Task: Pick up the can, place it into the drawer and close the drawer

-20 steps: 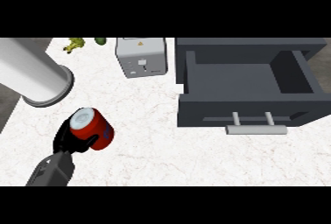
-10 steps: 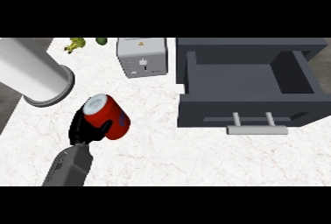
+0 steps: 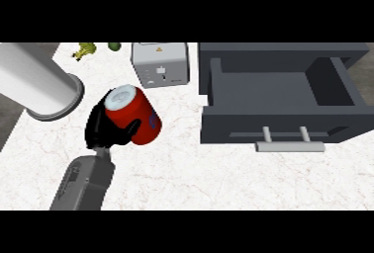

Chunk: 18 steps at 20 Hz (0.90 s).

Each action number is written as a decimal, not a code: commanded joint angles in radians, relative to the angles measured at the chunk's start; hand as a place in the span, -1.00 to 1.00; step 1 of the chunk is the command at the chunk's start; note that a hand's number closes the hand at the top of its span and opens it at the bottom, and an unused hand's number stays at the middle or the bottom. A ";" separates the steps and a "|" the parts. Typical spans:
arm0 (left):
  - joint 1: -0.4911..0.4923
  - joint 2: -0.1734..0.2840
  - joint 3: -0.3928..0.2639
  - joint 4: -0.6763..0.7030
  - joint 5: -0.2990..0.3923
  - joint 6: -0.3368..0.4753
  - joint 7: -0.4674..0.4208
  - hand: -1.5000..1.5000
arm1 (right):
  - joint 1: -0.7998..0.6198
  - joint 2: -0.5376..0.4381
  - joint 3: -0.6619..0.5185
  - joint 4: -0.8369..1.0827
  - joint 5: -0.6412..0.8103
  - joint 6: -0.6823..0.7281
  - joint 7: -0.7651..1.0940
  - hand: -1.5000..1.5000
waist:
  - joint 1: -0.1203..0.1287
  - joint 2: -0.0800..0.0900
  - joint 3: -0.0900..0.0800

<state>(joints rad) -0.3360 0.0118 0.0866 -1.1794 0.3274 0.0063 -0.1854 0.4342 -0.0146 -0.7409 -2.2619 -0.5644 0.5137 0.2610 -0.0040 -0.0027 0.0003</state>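
At the far left a large white cylinder [image 3: 40,84] lies across the marble surface [image 3: 219,178], with some small green and yellow items [image 3: 95,48] at the top edge behind it. Next comes the left hand [image 3: 102,131], its grey forearm entering from the lower edge. Its black fingers [image 3: 125,132] are curled round the red can [image 3: 135,114], grasping it. The can is tilted, its pale top turned up and to the left, and it appears lifted off the surface, though the steep view makes that a judgement rather than a certainty. Behind it stands a small grey box appliance [image 3: 159,64]. Further right is the dark grey drawer [image 3: 281,84], pulled open with its handle [image 3: 289,145] toward the viewer; nothing shows inside it. The right hand is not in view.

So the pick-up looks done. What remains is the carry: the can is well apart from the drawer and must travel right, go down inside the open compartment and be let go. After that the drawer front has to be pushed shut.
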 commanded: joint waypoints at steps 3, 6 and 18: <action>-0.025 -0.011 -0.097 -0.218 -0.029 0.158 0.169 1.00 | 0.046 0.011 -0.034 -0.004 -0.024 0.038 -0.019 -1.00 | -0.002 -0.001 0.000; -0.095 -0.011 -0.099 -0.207 -0.057 0.189 0.194 1.00 | 0.014 -0.043 -0.040 -0.027 -0.088 -0.025 0.030 -1.00 | -0.003 0.000 0.000; -0.329 -0.012 -0.185 -0.205 -0.096 0.390 0.344 1.00 | 0.069 -0.010 0.021 -0.034 -0.045 -0.003 -0.027 -1.00 | -0.010 0.001 0.000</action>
<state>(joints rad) -0.6206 0.0016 -0.0470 -1.3776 0.2243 0.3223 0.1337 0.4891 -0.0094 -0.6884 -2.2821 -0.5535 0.4856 0.2113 -0.0114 -0.0012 0.0005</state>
